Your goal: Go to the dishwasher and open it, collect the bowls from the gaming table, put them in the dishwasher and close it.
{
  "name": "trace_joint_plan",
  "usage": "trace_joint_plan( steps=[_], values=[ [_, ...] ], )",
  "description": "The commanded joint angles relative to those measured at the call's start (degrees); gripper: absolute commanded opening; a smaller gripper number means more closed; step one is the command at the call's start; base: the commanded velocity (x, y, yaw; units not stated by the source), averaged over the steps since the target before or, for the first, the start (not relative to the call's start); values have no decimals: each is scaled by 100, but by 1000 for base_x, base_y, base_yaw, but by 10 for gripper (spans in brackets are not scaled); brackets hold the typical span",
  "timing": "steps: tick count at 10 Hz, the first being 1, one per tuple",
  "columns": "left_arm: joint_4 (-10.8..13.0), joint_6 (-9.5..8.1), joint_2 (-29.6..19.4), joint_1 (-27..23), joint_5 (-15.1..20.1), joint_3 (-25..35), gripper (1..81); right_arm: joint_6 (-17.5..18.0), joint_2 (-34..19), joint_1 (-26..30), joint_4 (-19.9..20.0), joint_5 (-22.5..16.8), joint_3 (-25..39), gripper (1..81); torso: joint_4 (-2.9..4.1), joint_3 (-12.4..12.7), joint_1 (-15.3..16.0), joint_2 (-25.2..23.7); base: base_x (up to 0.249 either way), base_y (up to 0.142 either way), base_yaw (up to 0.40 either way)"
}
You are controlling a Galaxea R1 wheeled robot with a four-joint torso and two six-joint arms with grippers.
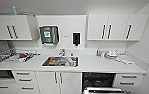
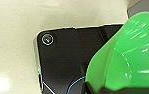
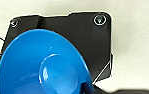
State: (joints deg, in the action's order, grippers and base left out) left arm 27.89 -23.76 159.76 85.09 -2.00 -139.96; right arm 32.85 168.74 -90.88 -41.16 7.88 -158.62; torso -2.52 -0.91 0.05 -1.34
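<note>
Facing open dishwasher [image 1: 98, 81] | left end effector holds green bowl [image 2: 130, 57] | right holds blue bowl [image 3: 45, 67]

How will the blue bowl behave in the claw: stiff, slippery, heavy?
Blue bowl: probably stiff, since its rim keeps a clean round curve. Its glossy surface shows highlights, so it may be slippery. It looks empty and thin-walled like plastic, so likely light for its size. How the claw grips it can't be made out.
</note>
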Motion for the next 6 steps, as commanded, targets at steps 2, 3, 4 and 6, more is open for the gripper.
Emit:
trace_joint_plan(
  steps=[2, 3, 4, 6],
  values=[
    [50, 29, -75, -260, 209, 48, 10, 11, -93, 223, 2, -234, -36, 10, 0, 0, 0, -2, 91, -90, 0],
    [50, 29, -75, -260, 209, 48, 10, 11, -101, 223, 2, -234, -36, 10, 0, 2, -5, -5, 92, -90, 0],
    [50, 29, -75, -260, 209, 48, 10, 2, -101, 223, 2, -234, -36, 10, 0, 2, -5, -7, 91, -90, 0],
    [50, 29, -75, -260, 217, 48, 10, 11, -84, 223, -7, -234, -36, 10, 0, 0, -5, -7, 91, -90, 0]
  ],
)
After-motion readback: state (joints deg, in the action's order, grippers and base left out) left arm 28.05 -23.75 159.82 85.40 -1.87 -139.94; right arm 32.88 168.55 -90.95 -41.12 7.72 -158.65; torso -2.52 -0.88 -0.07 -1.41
